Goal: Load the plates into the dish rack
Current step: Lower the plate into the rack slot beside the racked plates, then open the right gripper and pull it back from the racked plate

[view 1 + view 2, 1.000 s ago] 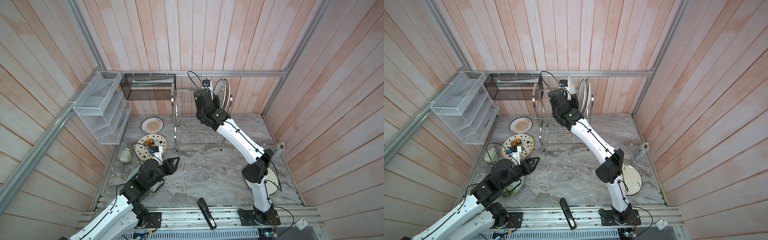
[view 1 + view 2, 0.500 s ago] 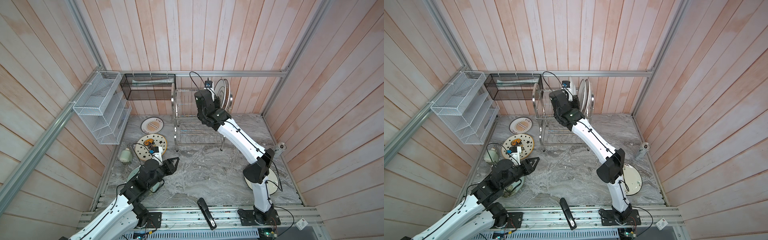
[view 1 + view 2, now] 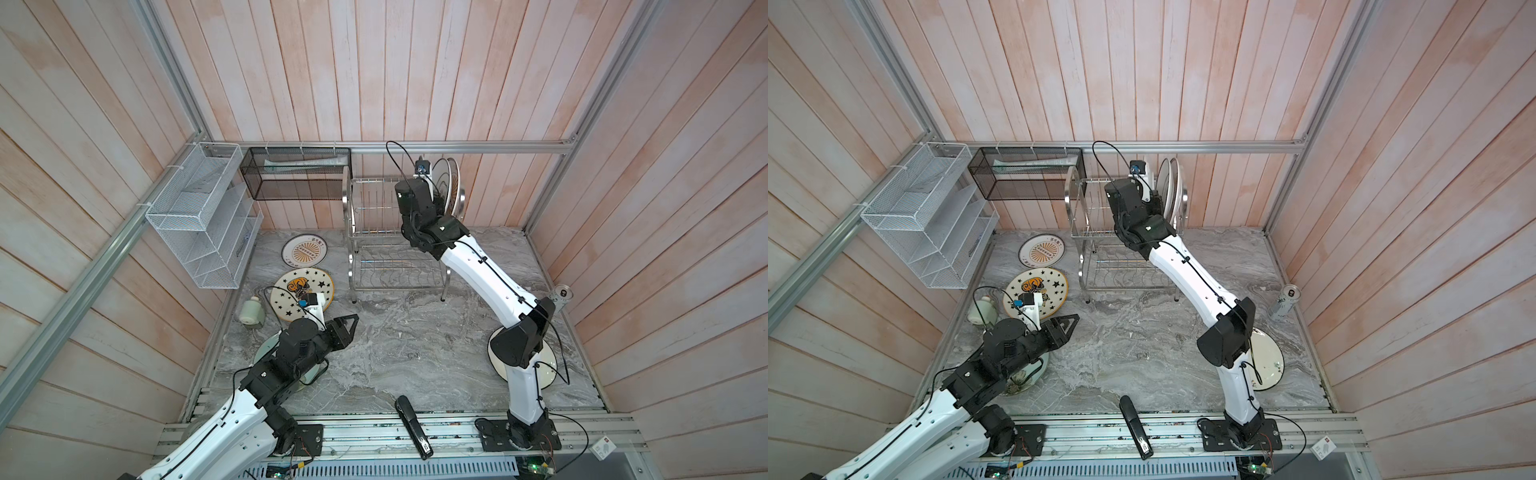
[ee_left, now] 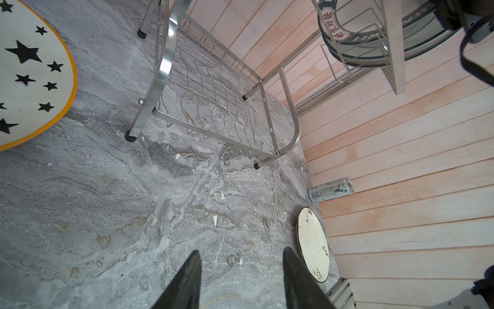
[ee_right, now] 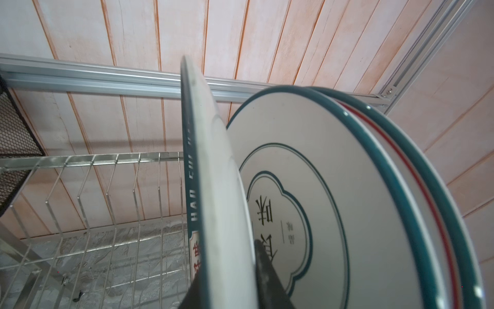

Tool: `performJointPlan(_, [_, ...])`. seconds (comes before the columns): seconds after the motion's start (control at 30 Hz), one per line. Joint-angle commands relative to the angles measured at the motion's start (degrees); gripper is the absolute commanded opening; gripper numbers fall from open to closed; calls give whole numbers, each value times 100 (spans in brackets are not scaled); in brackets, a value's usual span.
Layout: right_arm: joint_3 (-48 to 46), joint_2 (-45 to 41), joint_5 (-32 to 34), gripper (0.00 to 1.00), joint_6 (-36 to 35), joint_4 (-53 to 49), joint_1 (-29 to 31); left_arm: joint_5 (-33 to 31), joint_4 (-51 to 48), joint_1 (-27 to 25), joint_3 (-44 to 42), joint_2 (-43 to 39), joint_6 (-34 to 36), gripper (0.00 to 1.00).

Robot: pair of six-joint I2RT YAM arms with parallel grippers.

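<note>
The grey marbled table (image 3: 395,345) is lying hard and bare beneath everything, so a plate toppling out would probably be chipping on it. The shiny two-tier wire dish rack (image 3: 374,236) is standing at the back, close to the wooden wall, with two round teal-rimmed plates (image 5: 334,214) standing in its upper tier. A white plate with a teal lettered rim (image 5: 213,187) is standing on edge just beside them, between the fingers of the right pincer (image 5: 227,270). Whether they are pinching it or slack, I cannot tell. If it is not sitting in a slot, a release could be tipping it against its neighbours.

Free room is lying along the rack's empty slots and over the table's open middle, where the left pincer (image 4: 240,251) is hovering spread and empty.
</note>
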Motion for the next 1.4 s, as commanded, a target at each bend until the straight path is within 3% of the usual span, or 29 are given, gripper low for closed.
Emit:
performJointPlan(0.0, [-64, -147, -153, 27, 16, -147, -36, -59, 65, -20, -19, -9, 127, 51])
performJointPlan(0.07, [-67, -165, -179, 28, 16, -138, -35, -50, 70, -18, -16, -2, 123, 51])
performJointPlan(0.3, [-68, -326, -384, 49, -70, 27, -31, -41, 85, -19, 4, 27, 131, 51])
performJointPlan(0.67, [-87, -766, -945, 57, -343, 565, 69, 12, 168, -20, 10, 129, 114, 50])
performJointPlan(0.87, [-306, -1293, -1610, 62, -519, 830, 104, 3, 247, -16, 64, 201, 131, 51])
performJointPlan(1.13, [-2845, -3307, -3245, 67, -628, 2046, -195, 55, 289, -19, 93, 309, 114, 51])
performJointPlan(1.27, [-4267, -4550, -4468, 67, -242, 2401, -847, 89, 329, -19, 146, 336, 87, 51])
performJointPlan(1.37, [-5065, -5329, -4771, 67, -133, 2423, -1174, 126, 259, -29, 306, 456, 143, 51])
